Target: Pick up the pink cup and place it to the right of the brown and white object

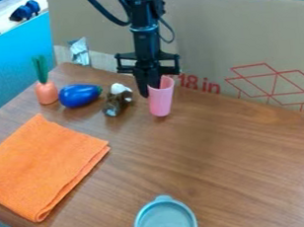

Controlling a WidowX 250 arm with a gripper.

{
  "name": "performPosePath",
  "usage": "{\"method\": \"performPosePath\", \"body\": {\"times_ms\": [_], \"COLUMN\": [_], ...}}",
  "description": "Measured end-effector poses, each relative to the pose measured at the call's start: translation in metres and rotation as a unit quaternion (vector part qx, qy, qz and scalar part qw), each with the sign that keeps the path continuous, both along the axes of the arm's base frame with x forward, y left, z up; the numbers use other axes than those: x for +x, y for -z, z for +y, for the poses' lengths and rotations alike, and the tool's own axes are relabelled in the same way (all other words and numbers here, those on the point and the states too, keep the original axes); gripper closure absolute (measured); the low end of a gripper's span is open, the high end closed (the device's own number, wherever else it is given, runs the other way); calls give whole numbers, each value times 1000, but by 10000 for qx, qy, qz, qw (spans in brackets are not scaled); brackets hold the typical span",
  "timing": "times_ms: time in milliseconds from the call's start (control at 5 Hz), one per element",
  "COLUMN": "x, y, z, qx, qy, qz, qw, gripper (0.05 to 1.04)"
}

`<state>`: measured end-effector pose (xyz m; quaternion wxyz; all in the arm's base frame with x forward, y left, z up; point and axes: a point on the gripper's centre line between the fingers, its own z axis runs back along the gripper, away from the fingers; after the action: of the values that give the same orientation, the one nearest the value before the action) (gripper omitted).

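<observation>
Pink cup (pixel 162 101), rim partly hidden at the claw (pixel 150 90), claw's opening and hold unclear

A robot arm (pixel 146 24), wooden table (pixel 239 178) and cardboard (pixel 205 42) suggest a lab.

The cup (pixel 161 99) is right at the gripper (pixel 148 89), a bit to its right in the camera view; to the gripper's left, going outward, come a small thing (pixel 112 107), the toy eggplant (pixel 79 95) and the toy carrot (pixel 46 92); the folded cloth (pixel 43 163) lies in front and to the left; the dish (pixel 164 224) is far in front; all are on the tabletop (pixel 230 154); the cardboard (pixel 205 37) stands behind.
</observation>
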<state>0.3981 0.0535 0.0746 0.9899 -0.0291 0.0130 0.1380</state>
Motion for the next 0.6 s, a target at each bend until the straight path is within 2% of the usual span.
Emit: {"method": "performPosePath", "body": {"times_ms": [200,400,600], "x": [-4,-5,-3], "y": [9,10,10], "z": [5,8,7], "qx": [-5,88,69], "qy": [43,106,95], "qz": [181,234,177], "qw": [9998,9996,9998], "gripper": [982,982,982]}}
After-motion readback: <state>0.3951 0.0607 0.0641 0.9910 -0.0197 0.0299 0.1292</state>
